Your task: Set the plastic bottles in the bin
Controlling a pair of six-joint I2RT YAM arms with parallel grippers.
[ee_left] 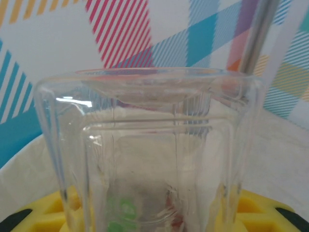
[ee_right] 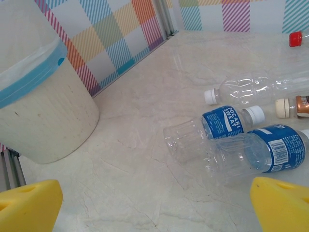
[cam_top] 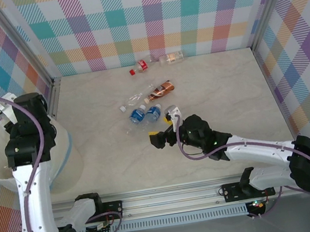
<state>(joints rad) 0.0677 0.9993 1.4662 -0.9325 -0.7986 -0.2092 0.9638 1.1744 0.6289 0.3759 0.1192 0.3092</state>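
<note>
My left gripper [ee_left: 154,220] is shut on a clear plastic bottle [ee_left: 149,145], whose base points away from the camera; green and red marks show through it. It hangs over the cream-white bin [cam_top: 0,166], whose rim [ee_left: 21,162] shows below. My right gripper [cam_top: 162,136] stands open well above the table, yellow fingers [ee_right: 29,205] wide apart with nothing between them. Just beyond it lie two blue-labelled bottles [ee_right: 227,123] [ee_right: 270,152]. Further back are a clear bottle [cam_top: 135,99], a brown one [cam_top: 163,89], a red-capped one [cam_top: 142,66] and an orange-labelled one [cam_top: 173,57].
The bin [ee_right: 43,121] stands at the table's left edge, beside a metal corner post [cam_top: 54,98]. Checked walls close the back and sides. A metal rail [cam_top: 172,200] runs along the near edge between the arm bases.
</note>
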